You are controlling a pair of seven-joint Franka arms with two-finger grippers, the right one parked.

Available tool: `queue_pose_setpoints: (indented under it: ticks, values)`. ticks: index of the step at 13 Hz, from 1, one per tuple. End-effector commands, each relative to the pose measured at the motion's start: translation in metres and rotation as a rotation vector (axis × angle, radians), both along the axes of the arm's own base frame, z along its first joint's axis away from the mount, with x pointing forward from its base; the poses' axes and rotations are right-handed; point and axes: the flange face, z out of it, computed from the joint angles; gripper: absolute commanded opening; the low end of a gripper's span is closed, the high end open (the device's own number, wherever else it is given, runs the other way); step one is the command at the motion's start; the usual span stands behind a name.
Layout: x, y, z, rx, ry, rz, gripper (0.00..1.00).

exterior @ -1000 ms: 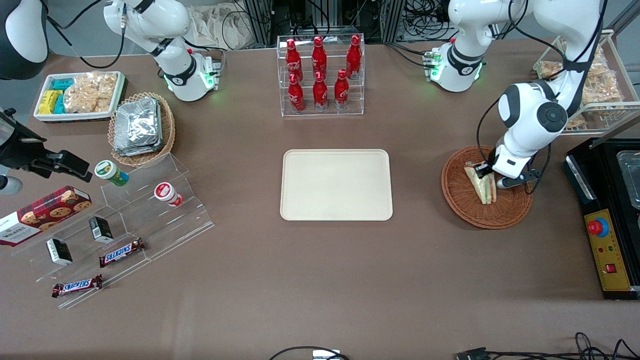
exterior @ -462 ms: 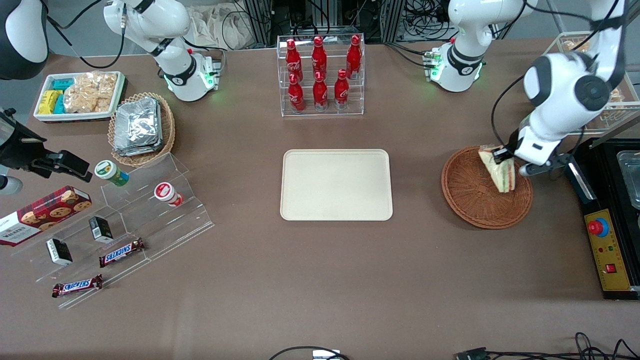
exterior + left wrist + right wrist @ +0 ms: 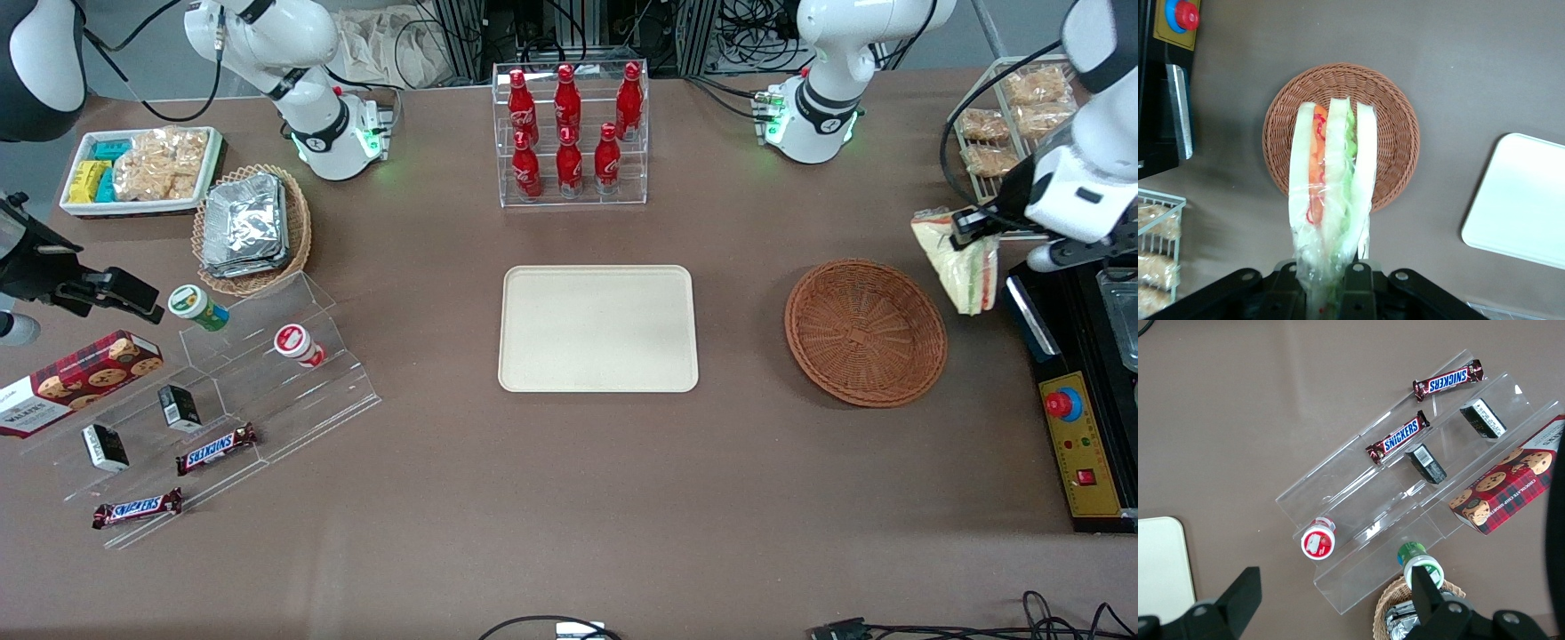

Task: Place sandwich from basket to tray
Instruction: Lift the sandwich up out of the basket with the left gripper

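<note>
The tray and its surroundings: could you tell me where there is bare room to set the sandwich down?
The tray is bare. Bare table also lies between it and the basket. The gripper holds the sandwich aloft beside the basket. It is crowded at the acrylic shelf.

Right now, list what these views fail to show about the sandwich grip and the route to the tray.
- Gripper fingertips: only the near one shows in the front view, and the wrist view cuts them off at its edge.
- Tray: partly cut off in the left wrist view; whole only in the front view.
- Height of the sandwich above the basket: neither view settles it.
</note>
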Motion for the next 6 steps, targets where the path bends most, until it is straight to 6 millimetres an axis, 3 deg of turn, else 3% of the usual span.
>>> queue_pose_setpoints:
  ticks: [1, 6]
  values:
    - [0.025, -0.032, 0.012, -0.022, 0.038, -0.038, 0.07]
    - [0.023, -0.211, 0.017, -0.017, 0.022, 0.05, 0.08]
